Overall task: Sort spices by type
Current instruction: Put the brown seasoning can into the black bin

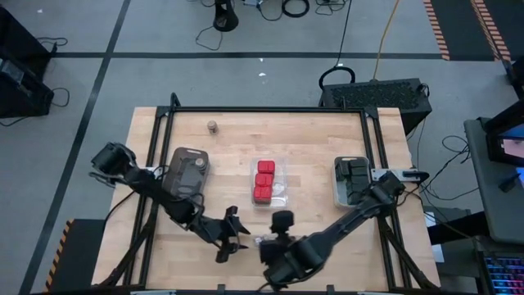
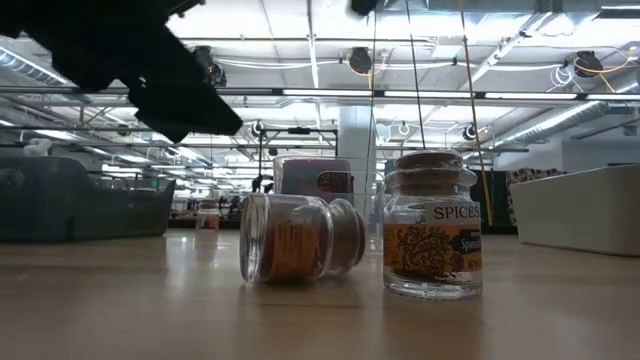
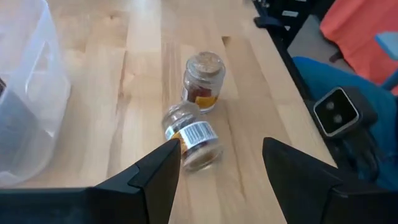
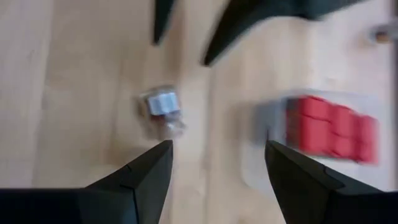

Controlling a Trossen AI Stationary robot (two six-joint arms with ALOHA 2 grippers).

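On the wooden table [image 1: 311, 139] my red boxes [image 1: 264, 180] fill the middle tray, while my left gripper [image 3: 217, 162] and right gripper [image 4: 217, 165], fingers spread and empty, flank a toppled jar [image 3: 191, 135] beside an upright jar [image 3: 203, 79].

Toppled jar [image 3: 191, 134] beside upright jar [image 3: 203, 81] near front edge; clear tray [image 3: 28, 93] flanks one side, bare wood betw.
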